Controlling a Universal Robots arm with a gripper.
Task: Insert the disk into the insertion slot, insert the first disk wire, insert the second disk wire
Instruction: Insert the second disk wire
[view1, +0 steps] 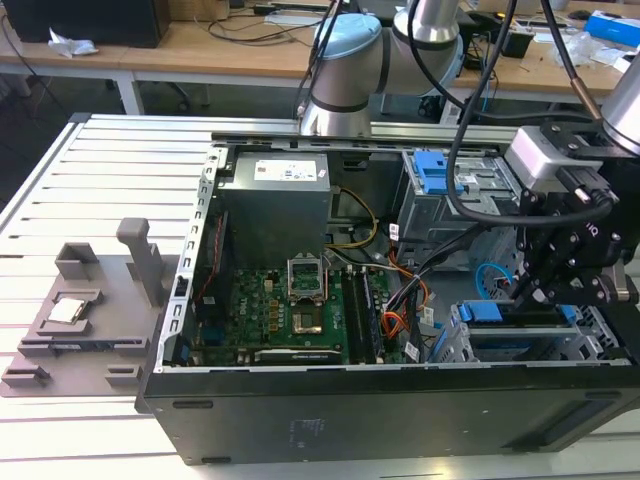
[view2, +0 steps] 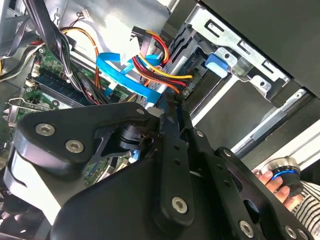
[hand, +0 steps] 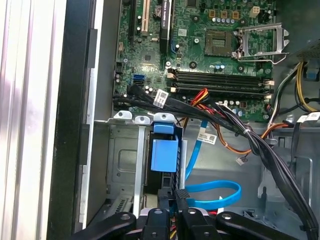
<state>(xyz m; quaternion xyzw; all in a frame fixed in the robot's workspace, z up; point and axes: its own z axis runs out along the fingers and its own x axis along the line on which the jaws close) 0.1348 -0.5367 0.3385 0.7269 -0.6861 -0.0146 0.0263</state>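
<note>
The claw (view1: 540, 290) is hanging over the slot (view1: 455, 345), at the case's (view1: 300, 410) corner nearest the exterior view's right. Its fingers (hand: 175, 205) are pressed nearly together, apparently pinching a connector just above the disk (hand: 164, 155), though the pinched part is too hidden to name. The disk is sitting upright inside the slot, its blue bracket showing in the first wrist view. A blue cable (hand: 210, 192) is looping beside it, and a black wire bundle (hand: 250, 135) is crossing between the motherboard (hand: 210, 55) and the slot. The likely risks are the claw snagging those loose wires or pushing the plug in crooked, bending the connector. A person's hand (view2: 280, 182) is resting outside the case.
</note>
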